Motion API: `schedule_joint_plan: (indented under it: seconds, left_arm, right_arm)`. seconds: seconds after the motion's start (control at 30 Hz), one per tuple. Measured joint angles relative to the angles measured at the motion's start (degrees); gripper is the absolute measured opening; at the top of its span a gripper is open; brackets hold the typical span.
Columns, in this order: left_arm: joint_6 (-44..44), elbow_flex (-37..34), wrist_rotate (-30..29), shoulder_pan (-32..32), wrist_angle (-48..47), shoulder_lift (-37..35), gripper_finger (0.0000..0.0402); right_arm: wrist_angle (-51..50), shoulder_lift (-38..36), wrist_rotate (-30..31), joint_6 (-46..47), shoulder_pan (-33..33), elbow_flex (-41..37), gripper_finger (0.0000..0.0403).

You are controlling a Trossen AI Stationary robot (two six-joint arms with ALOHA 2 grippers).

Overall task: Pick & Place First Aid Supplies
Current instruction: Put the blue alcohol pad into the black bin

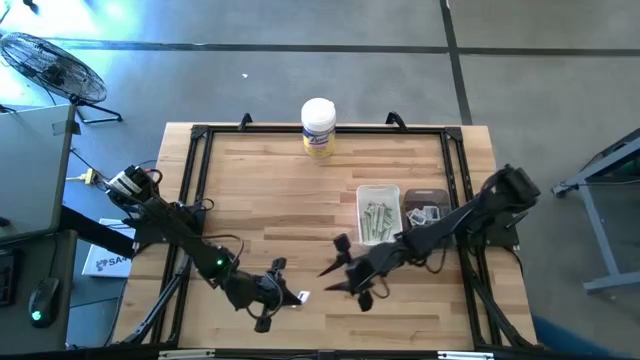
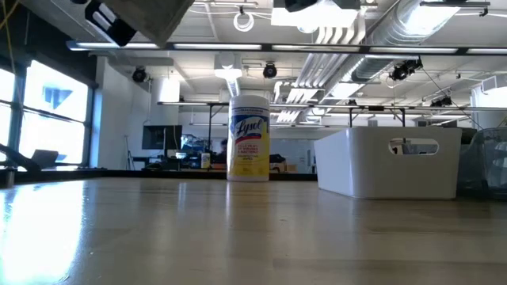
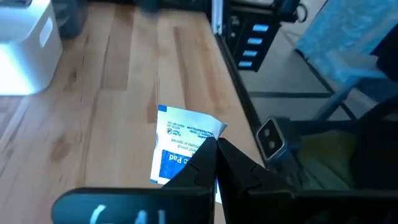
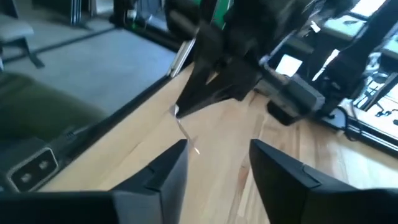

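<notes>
On the left we find the left gripper (image 1: 285, 297) well above the near part of the wooden table (image 1: 260, 190), its two fingers pressed together on a small white packet (image 1: 302, 296). From the left wrist view we see that packet (image 3: 180, 146) plainly: white with a blue panel and small print, one corner caught between the dark fingertips (image 3: 208, 163), the rest of it sticking out ahead of the claw, above the boards. So this claw is clamped on the packet, and the packet sits at its very tip.

Moving right, we come to the right gripper (image 1: 338, 272), just beside the left one and facing it across a short stretch of bare wood. Its fingers (image 4: 168, 165) stand wide apart with nothing between them; in the right wrist view we look through the gap at the left claw and the thin edge of the packet (image 4: 180, 121) it pinches. The packet is apart from the right claw.

Further right, we see a white bin (image 1: 361, 192) holding narrow pale strips (image 1: 376, 222), and touching it a dark tray (image 1: 440, 194) with small white squares (image 1: 424, 213).

At the far edge a white canister (image 1: 318, 126) with a yellow label stands upright.
</notes>
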Motion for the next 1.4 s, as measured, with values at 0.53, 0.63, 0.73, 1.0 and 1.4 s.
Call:
schedule_joint_plan:
  seconds: [0.53, 0.63, 0.73, 1.0, 1.4]
  left_arm:
    - [4.04, 0.04, -0.82, 1.79, 5.4, -0.02, 0.0]
    - [4.11, 0.04, -0.86, 3.19, 6.32, -0.02, 0.0]
    - [4.24, 0.04, -0.79, 4.54, 7.26, -0.02, 0.0]
    - [5.6, 0.06, -0.33, 5.45, 7.4, -0.07, 0.0001]
    - [5.73, 0.04, 0.27, 5.32, 2.68, -5.01, 0.0097]
  right_arm:
    - [-5.71, 9.23, -1.16, -0.63, -1.08, 8.8, 0.0151]
    - [-4.83, 9.23, -3.1, 0.14, -1.25, 8.8, 0.0136]
    - [-5.03, 9.23, -3.72, 0.98, -1.46, 8.78, 0.0118]
    - [-5.94, 9.23, -3.69, 3.51, -1.49, 8.76, 0.0024]
    - [-8.1, 9.23, -2.69, 9.86, -3.34, 8.72, 0.0005]
